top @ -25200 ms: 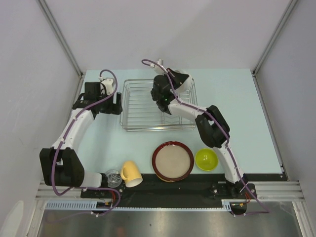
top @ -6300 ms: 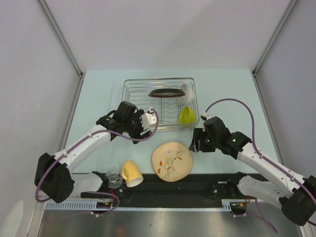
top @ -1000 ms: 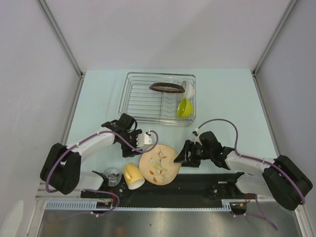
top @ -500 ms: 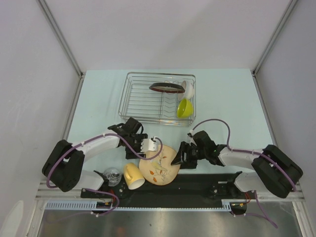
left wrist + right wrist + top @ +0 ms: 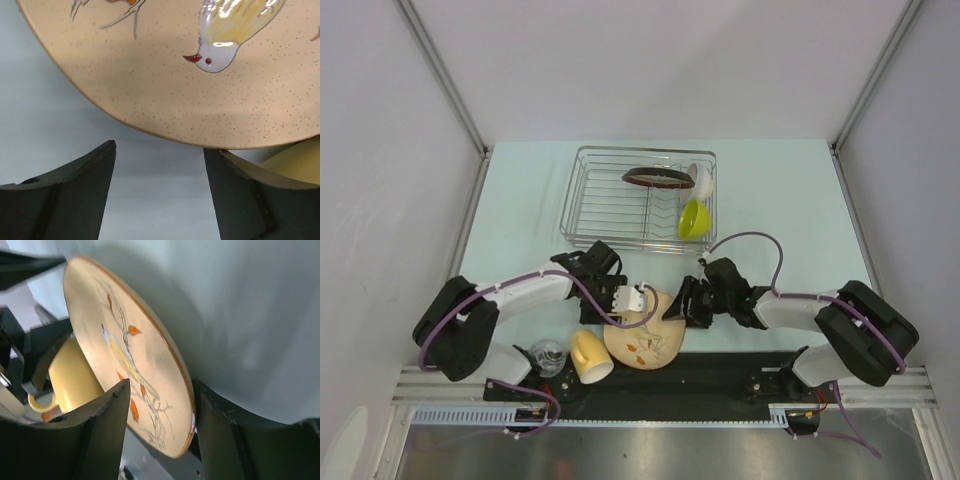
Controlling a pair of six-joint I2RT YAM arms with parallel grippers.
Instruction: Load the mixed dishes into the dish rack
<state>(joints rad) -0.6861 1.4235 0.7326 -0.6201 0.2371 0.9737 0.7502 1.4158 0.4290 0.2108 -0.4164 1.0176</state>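
Observation:
The beige patterned plate (image 5: 642,338) stands tilted at the near table edge, leaning by the yellow mug (image 5: 588,356). My right gripper (image 5: 683,304) straddles its right rim (image 5: 125,340). The jaws are open: one finger is behind the rim and the other stands off the painted face. My left gripper (image 5: 638,300) is open at the plate's far-left edge (image 5: 200,90), with nothing between its fingers. The small clear glass (image 5: 549,354) sits left of the mug. The dish rack (image 5: 590,205) holds the red-rimmed plate (image 5: 655,178), white bowl (image 5: 702,180) and lime-green bowl (image 5: 693,218).
The black base rail (image 5: 720,372) runs just in front of the plate, mug and glass at the near edge. Grey side walls (image 5: 390,200) close in the pale table (image 5: 790,220). The yellow mug (image 5: 75,375) shows close behind the plate in the right wrist view.
The right gripper has slid left onto the plate's rim and its jaws have opened. The left gripper has moved right up to the plate. The plate has tipped up from lying flat.

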